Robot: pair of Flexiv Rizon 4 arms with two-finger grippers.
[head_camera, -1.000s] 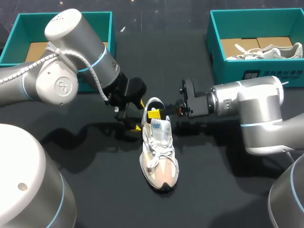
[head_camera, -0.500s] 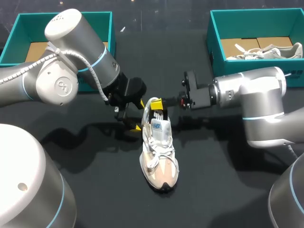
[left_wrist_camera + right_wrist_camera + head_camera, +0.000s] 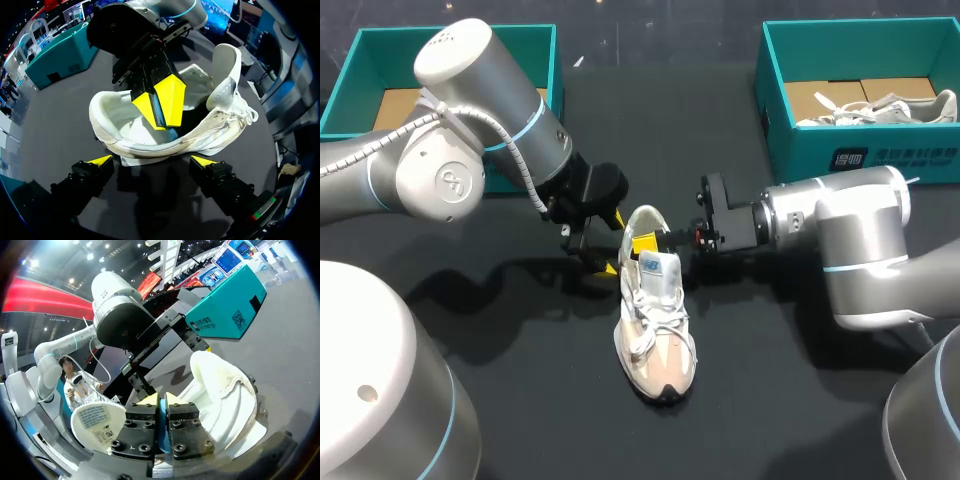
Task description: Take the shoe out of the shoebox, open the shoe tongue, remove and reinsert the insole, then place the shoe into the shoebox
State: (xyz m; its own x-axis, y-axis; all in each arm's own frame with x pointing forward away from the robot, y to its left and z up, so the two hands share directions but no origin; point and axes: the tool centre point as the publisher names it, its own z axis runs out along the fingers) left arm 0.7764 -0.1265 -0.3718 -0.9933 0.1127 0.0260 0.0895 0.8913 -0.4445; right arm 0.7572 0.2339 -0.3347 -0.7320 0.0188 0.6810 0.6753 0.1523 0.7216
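Fingers of the right gripper [image 3: 160, 102] are clenched on a thin blue edge inside the shoe [image 3: 655, 330], judged to be the insole [image 3: 159, 112]. The left gripper [image 3: 151, 161] is released, its yellow tips spread wide just beside the heel wall; contact cannot be confirmed. The shoe stands upright on the table [image 3: 770, 380], between the two boxes, heel toward the grippers. Status: shoe removal is complete and the tongue [image 3: 658, 266] stands raised. The insole step appears to be in hand; whether this is extraction or reinsertion cannot be determined. Returning the shoe to a shoebox is not yet done. Containers: the left shoebox [image 3: 345, 90] shows only a cardboard floor; the right shoebox [image 3: 880, 160] holds another pale laced shoe [image 3: 880, 108].
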